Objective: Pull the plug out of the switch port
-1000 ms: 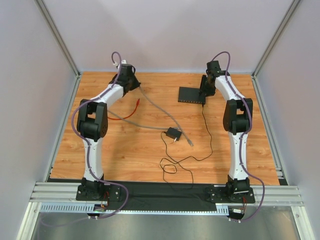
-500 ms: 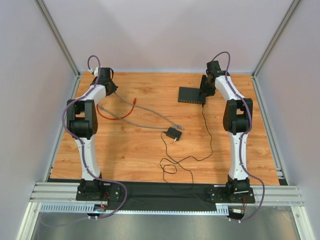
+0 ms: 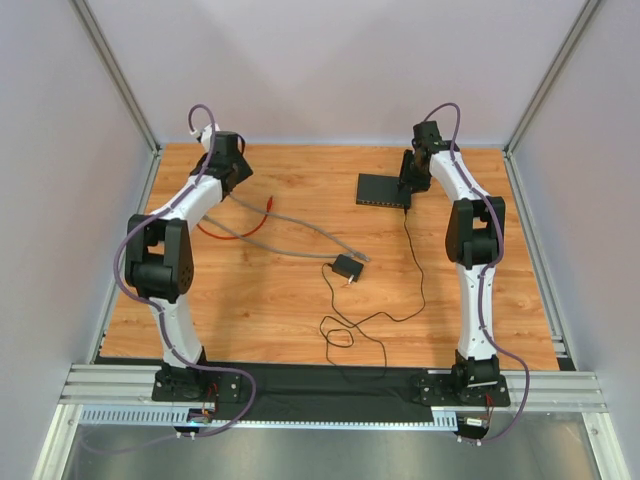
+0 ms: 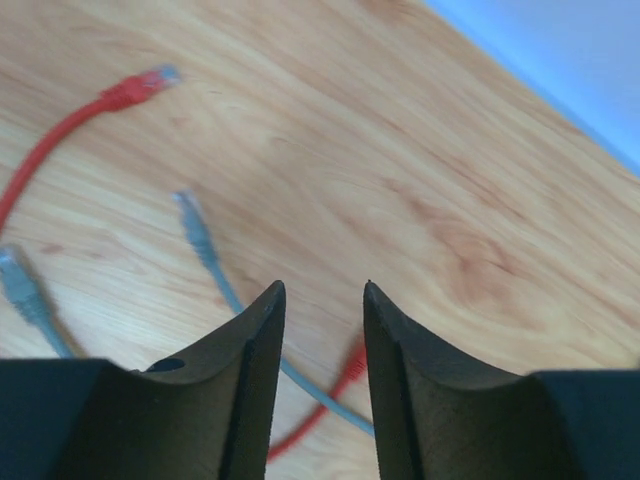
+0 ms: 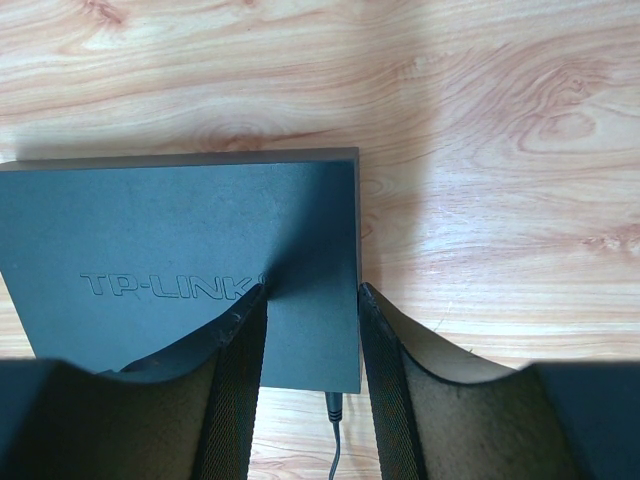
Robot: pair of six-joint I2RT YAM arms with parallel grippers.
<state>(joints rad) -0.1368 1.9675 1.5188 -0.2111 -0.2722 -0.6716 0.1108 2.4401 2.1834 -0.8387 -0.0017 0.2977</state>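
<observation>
The flat black switch [image 3: 378, 188] lies at the back right; its top takes up the left part of the right wrist view [image 5: 180, 240]. My right gripper [image 3: 408, 184] is open, its jaws [image 5: 312, 288] over the switch's right end. A black power plug [image 5: 333, 405] sits in the switch's near edge. A grey network cable [image 3: 300, 226] lies loose on the table, and its plug [image 3: 362, 257] rests apart from the switch, beside the adapter. My left gripper [image 3: 231, 177] hangs open and empty at the back left, above grey cable [image 4: 205, 250] and red cable [image 4: 60, 140].
A small black square adapter [image 3: 347, 267] with a thin black cord [image 3: 350, 325] lies mid-table. The cord runs up to the switch. A red cable [image 3: 215, 232] curls near the left arm. Walls close off the left, back and right.
My left gripper shifted a little further left at the back left, dragging the grey cable left, and let it go. The cable's plug slid up beside the adapter. The right arm stayed still.
</observation>
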